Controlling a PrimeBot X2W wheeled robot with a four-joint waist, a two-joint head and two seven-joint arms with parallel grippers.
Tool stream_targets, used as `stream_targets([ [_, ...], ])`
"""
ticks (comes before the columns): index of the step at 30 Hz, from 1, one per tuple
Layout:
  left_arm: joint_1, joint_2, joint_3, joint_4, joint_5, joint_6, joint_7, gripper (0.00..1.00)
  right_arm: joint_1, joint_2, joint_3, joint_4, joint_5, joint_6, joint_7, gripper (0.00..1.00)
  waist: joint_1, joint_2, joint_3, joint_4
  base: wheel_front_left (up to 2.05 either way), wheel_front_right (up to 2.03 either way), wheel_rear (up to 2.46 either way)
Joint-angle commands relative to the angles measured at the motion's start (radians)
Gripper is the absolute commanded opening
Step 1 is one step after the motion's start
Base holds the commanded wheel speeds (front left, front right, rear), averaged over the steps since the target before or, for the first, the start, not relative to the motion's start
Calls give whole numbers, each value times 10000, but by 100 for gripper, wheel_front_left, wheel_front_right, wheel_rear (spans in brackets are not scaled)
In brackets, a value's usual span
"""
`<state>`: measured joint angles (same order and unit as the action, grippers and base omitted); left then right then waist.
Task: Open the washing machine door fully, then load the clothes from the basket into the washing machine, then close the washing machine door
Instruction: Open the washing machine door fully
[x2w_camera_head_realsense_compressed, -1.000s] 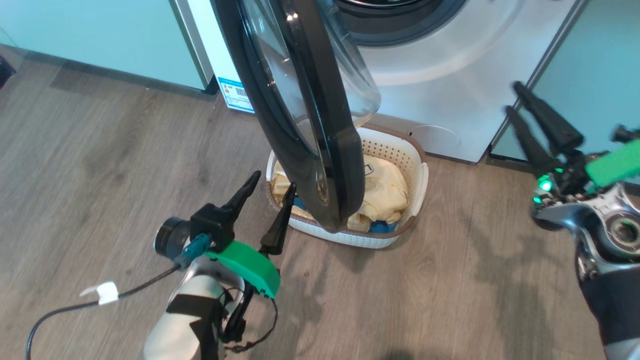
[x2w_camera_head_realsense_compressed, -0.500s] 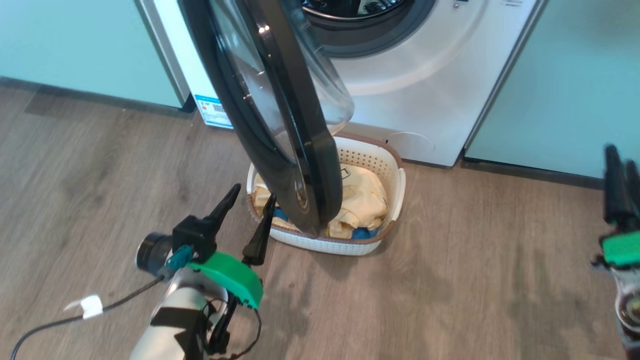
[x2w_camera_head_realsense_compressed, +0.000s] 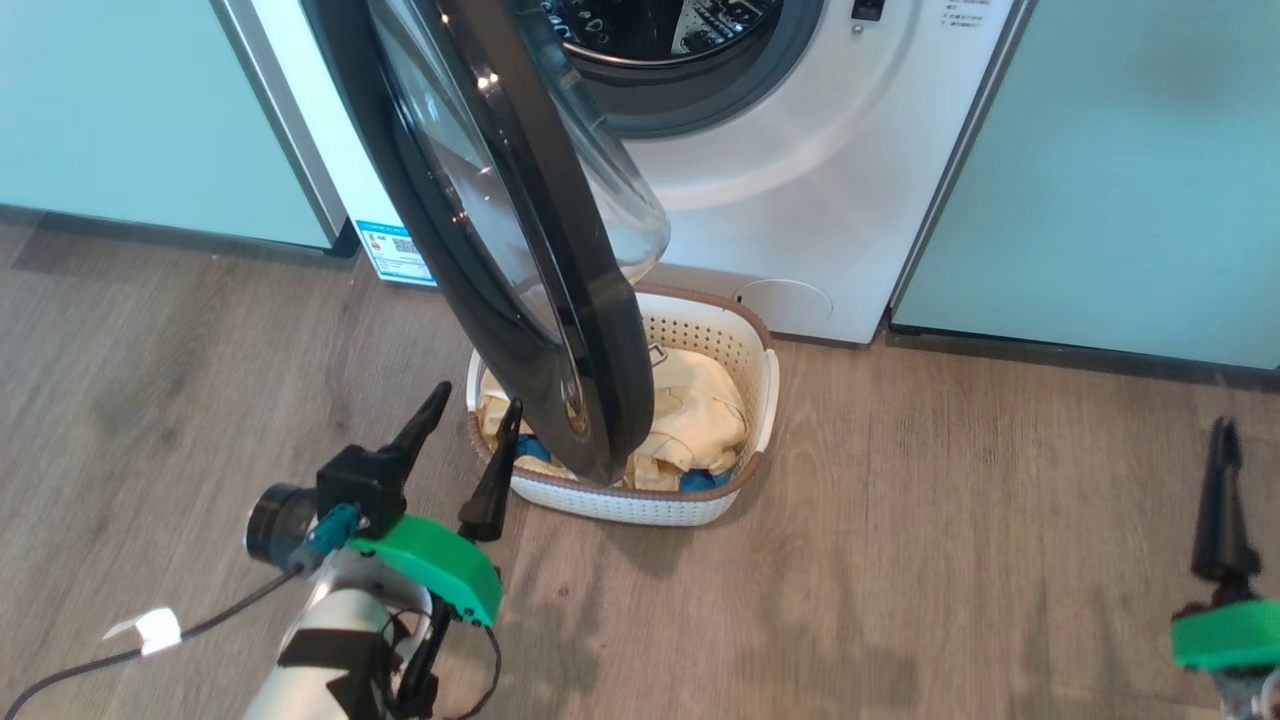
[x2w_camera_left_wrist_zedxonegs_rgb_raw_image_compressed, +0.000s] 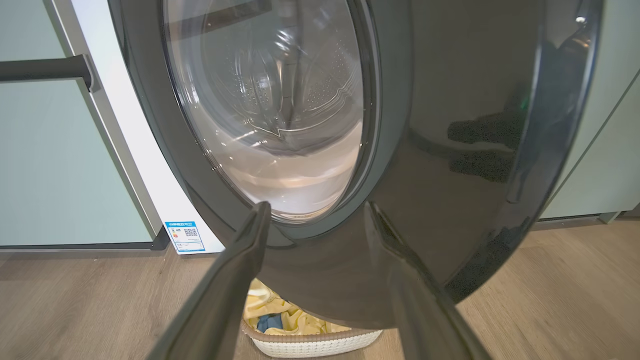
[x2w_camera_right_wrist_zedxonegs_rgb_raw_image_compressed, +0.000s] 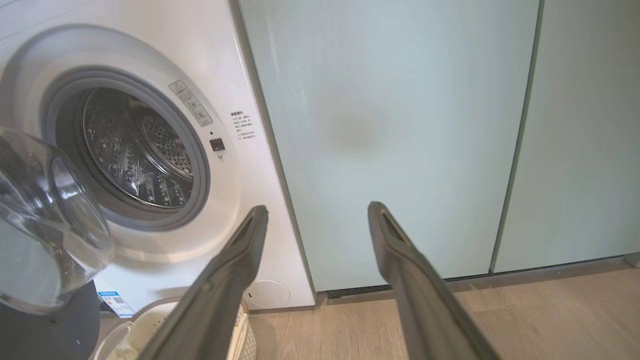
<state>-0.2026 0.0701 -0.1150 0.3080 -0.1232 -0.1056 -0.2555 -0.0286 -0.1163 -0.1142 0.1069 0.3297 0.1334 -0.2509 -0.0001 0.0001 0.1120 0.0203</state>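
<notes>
While the washing machine door (x2w_camera_head_realsense_compressed: 600, 340) stands swung out from the washing machine (x2w_camera_head_realsense_compressed: 800, 180), its lower rim is seen hanging over the basket (x2w_camera_head_realsense_compressed: 640, 505), just ahead of the left gripper (x2w_camera_head_realsense_compressed: 476, 400) and slightly to its right. The left gripper's two dark fingers are spread wide apart and nothing is held between them. In the left wrist view their tips are set against the door's outer face, but whether it is touched cannot be told. The right gripper (x2w_camera_right_wrist_zedxonegs_rgb_raw_image_compressed: 317, 210) is kept well apart from the door, low over the wooden floor (x2w_camera_head_realsense_compressed: 900, 600) on the right. Its fingers are likewise spread wide and empty, and are pointed at a mint-green cabinet panel (x2w_camera_right_wrist_zedxonegs_rgb_raw_image_compressed: 400, 125) beside the machine.

The door's wide black rim is glossy, and dim reflections are carried on it. The clear glass bowl (x2w_camera_head_realsense_compressed: 610, 190) bulges toward the machine's opening, where the steel drum (x2w_camera_right_wrist_zedxonegs_rgb_raw_image_compressed: 140, 150) is exposed inside a grey seal. Pale yellow clothes (x2w_camera_head_realsense_compressed: 700, 410) with a blue piece (x2w_camera_head_realsense_compressed: 700, 482) are piled in the basket, which is set on the floor against the machine's front. A blue-edged QR sticker (x2w_camera_head_realsense_compressed: 395, 250) is fixed low on the machine's left side.
</notes>
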Motion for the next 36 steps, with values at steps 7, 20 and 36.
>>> stream_targets([
  [7, -36, 227, 518, -300, -4, 49, -63, 100, 769, 253, -42, -870, -1641, -27, -104, 100, 1, -1, -71, -92, 0, 0, 0],
  [20, -59, 227, 646, -226, -52, 57, -63, 100, 1422, 513, 242, -1016, -2307, -27, -107, 100, 1, -1, -59, -212, 0, 0, 0],
  [36, -190, 192, 704, -217, -49, 56, -63, 94, 1422, 625, 224, -1081, -2398, -27, -108, 100, 1, -1, 46, -305, 0, 0, 0],
])
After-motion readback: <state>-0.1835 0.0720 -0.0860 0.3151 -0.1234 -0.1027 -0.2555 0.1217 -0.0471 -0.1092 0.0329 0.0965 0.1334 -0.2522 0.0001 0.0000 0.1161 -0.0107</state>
